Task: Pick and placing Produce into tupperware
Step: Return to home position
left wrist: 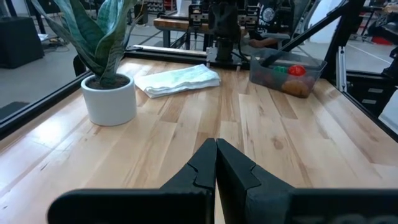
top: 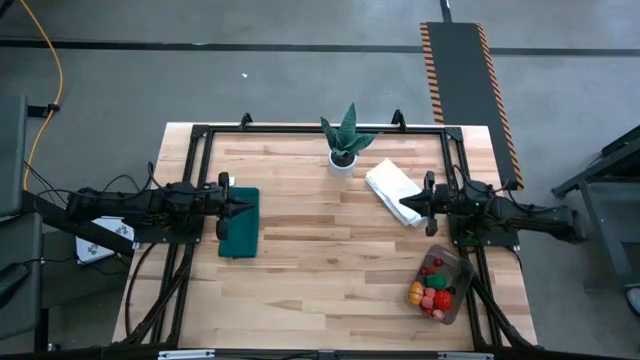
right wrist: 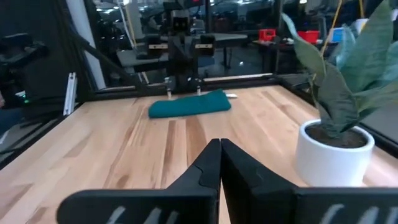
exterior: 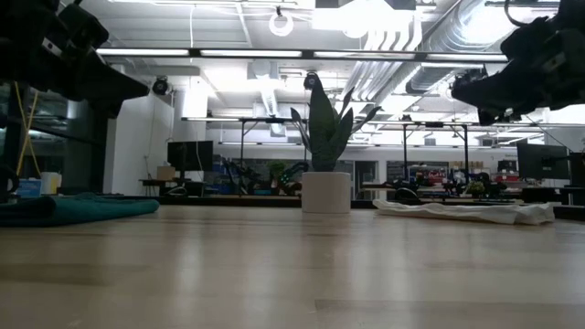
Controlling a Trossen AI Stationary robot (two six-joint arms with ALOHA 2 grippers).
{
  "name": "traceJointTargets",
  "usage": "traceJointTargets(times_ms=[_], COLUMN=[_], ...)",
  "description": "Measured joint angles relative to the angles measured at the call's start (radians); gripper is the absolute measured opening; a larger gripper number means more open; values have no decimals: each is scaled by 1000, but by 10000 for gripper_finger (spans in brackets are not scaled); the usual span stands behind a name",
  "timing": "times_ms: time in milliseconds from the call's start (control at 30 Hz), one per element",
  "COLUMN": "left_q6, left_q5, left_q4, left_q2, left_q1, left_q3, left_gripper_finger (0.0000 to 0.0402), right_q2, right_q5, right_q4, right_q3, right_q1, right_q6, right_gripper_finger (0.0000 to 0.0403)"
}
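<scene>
The tupperware, a clear greyish container, stands on the table near its right front corner with the produce inside: red, orange and green pieces. In the left wrist view the tupperware shows far across the table. My left gripper is shut and held level above the left side of the table, over the green cloth. At the right side, above the white cloth, my right gripper is also shut and level. Neither holds anything.
A spiky plant in a white pot stands at the far middle. A folded white cloth lies at the right, a dark green folded cloth at the left. Bare wood lies between the two arms.
</scene>
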Motion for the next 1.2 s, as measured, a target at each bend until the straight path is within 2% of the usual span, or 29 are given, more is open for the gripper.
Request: traceJointTargets(times_ms=[300,533,767,833,933,1200], left_q6=[7,30,26,32,64,86], left_q5=[0,38,41,46,38,27], left_q4=[8,29,50,162,246,250], left_q2=[0,-27,-154,-152,-153,-153], left_q1=[0,0,0,0,0,0], left_q3=[0,0,-54,-69,-93,-93], left_gripper_finger=[0,0,0,0,0,0], right_q2=[-54,-55,-55,-55,-55,-56], right_q5=[129,151,158,158,158,157], right_q4=[-10,-7,-5,-5,-4,-5], right_q3=[0,0,0,0,0,-1], right_q1=[93,126,143,144,144,144], right_q6=[-26,-18,-3,2,4,-2], right_gripper_finger=[0,0,0,0,0,0])
